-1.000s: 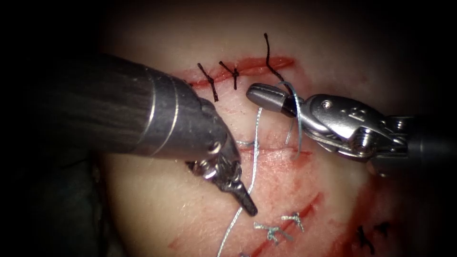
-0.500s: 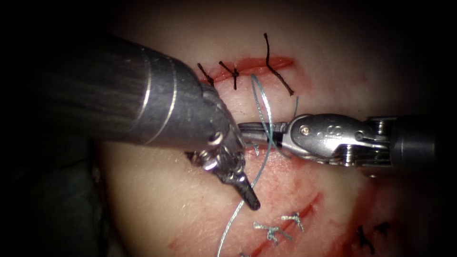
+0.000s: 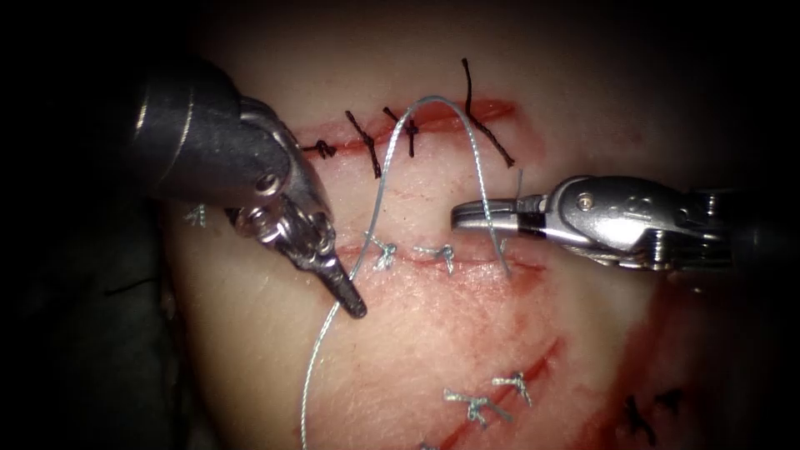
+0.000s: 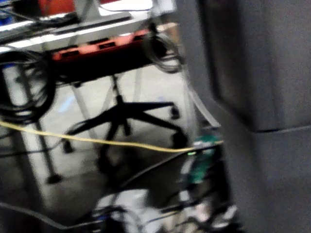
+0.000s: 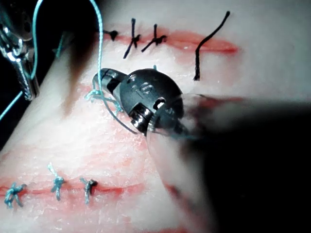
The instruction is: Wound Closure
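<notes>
While the tissue [image 3: 467,333] lies lit under the endoscope, several cuts are seen across it: a far one closed with dark stitches [image 3: 392,133], a middle cut [image 3: 467,260] just under the right tool's jaws, and a nearer one with pale knots [image 3: 492,400]. The left tool [image 3: 346,296] is seen coming in from the left, its jaws closed to a dark point, and the pale thread [image 3: 433,104] is clamped right at that tip, to the left of the middle cut's knots. From those jaws the thread is carried up in a tall arch over the far stitches and brought down across the right tool's jaws to the middle cut; a second strand is left trailing down and away below the left jaws. The right tool [image 3: 483,218] is held level just above the middle cut, jaws pressed together, the thread draped over them; whether it is actually pinched there cannot be told. Two pale knots [image 3: 417,252] are seen on the middle cut between the two tips. The needle cannot be made out.
</notes>
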Controlling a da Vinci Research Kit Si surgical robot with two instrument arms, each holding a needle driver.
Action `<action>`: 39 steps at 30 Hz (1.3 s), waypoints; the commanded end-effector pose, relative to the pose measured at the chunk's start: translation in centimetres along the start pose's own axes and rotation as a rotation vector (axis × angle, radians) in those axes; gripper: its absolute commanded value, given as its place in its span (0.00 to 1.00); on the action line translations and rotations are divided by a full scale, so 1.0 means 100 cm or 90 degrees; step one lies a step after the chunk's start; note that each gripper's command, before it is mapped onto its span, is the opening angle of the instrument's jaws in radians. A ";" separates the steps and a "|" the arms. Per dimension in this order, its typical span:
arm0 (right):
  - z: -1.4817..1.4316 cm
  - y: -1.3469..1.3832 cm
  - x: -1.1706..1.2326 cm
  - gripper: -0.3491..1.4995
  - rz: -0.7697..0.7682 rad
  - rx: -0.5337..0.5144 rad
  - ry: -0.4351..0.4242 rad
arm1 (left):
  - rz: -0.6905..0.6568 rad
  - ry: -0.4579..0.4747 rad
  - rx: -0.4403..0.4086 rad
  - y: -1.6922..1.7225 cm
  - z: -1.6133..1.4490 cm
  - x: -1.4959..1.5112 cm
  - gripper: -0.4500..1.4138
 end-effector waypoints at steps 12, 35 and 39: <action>0.0009 0.0000 0.0078 0.00 -0.014 -0.114 0.034 | -0.026 -0.158 0.041 0.0034 -0.0020 -0.0049 0.00; 0.0066 -0.0060 0.0032 0.00 0.097 0.248 0.158 | 0.047 -0.088 0.294 -0.0018 -0.0056 0.0085 0.00; 0.0064 -0.0056 0.0039 0.00 0.114 0.220 0.188 | 0.041 -0.097 0.270 -0.0032 -0.0017 0.0081 0.00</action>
